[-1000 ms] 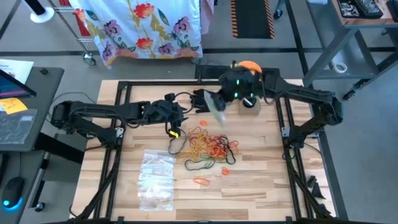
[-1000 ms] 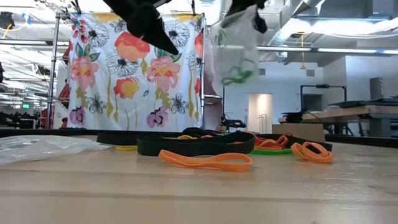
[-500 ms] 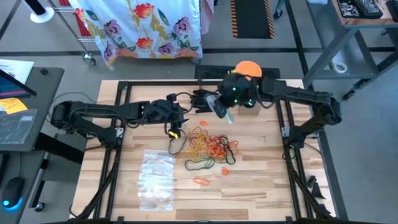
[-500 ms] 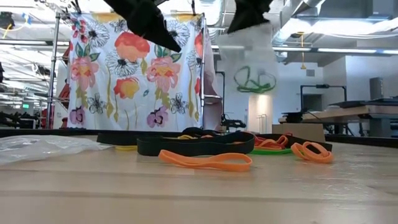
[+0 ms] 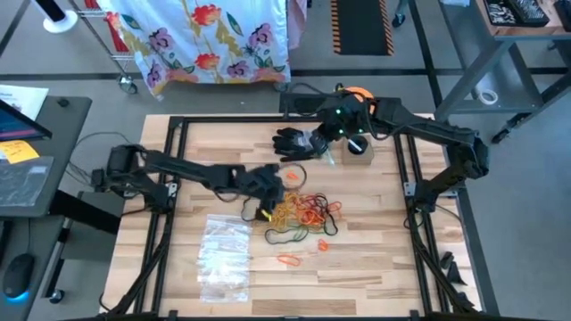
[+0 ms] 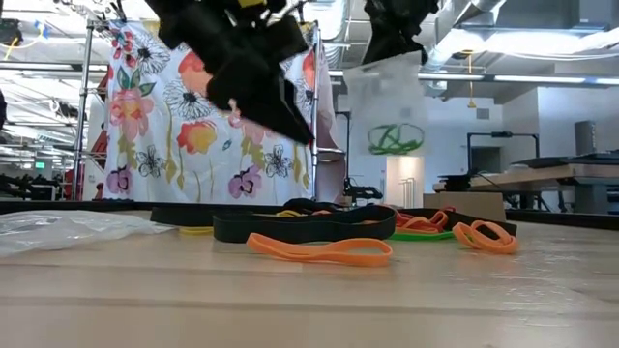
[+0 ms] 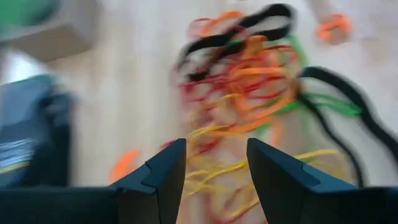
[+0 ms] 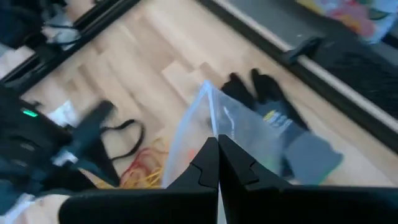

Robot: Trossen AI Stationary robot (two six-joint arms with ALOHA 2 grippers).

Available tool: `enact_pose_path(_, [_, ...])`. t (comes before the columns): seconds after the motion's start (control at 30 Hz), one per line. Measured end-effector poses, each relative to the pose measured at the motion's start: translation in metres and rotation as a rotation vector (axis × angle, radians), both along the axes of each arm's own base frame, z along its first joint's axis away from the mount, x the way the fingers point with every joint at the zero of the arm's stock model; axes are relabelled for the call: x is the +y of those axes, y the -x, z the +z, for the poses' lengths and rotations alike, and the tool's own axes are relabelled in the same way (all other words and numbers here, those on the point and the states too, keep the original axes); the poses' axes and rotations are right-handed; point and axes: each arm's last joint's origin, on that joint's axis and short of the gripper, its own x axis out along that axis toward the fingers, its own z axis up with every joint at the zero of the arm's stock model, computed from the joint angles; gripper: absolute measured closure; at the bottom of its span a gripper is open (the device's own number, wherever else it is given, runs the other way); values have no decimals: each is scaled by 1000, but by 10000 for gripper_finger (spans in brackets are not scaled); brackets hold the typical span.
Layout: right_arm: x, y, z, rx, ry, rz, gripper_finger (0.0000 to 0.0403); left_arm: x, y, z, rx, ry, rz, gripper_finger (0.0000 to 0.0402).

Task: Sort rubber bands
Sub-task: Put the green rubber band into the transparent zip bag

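We saw the left claw open over the left edge of the bands piled mid-counter, jaws empty. The right claw was pinched shut on a clear bag, lifted above the counter by the glove; green bands sat inside it. More bags lay at the pile's left.

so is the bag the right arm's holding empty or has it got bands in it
Not empty. The clear bag hangs from the shut right pincer, and green rubber bands show through its lower part. How many: cannot tell.
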Motion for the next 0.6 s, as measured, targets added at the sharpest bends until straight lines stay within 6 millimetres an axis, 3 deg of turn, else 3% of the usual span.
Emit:
enact_pose_path(0.2, [-2,1,0,1,6,18,403,-32,-11,-32,49,0,-52,233])
enact_pose_path(0.6, [-4,1,0,1,9,15,403,-78,-9,-29,-36,4,-28,233])
